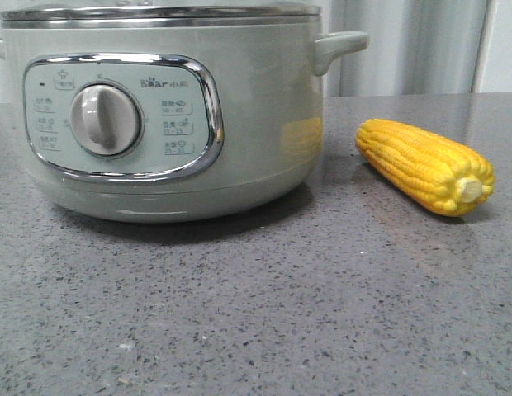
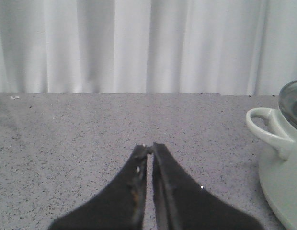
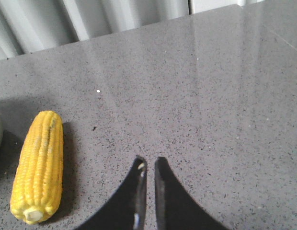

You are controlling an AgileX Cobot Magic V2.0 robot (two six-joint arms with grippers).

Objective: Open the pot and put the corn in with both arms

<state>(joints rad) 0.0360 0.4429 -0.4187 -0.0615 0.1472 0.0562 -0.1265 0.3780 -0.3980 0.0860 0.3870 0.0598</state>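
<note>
Both your left hand (image 2: 149,149) and right hand (image 3: 148,164) were pressed together, empty; the lidded pot (image 1: 239,124) had the corn (image 1: 425,165) at its 3 o'clock; lift straight up

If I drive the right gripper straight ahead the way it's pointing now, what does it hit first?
Probably nothing but bare countertop. The right gripper has its fingers nearly together, holding nothing, and points across open grey surface towards the far edge and curtain. The corn lies off to one side, apparently outside that line, though depth is uncertain.
</note>
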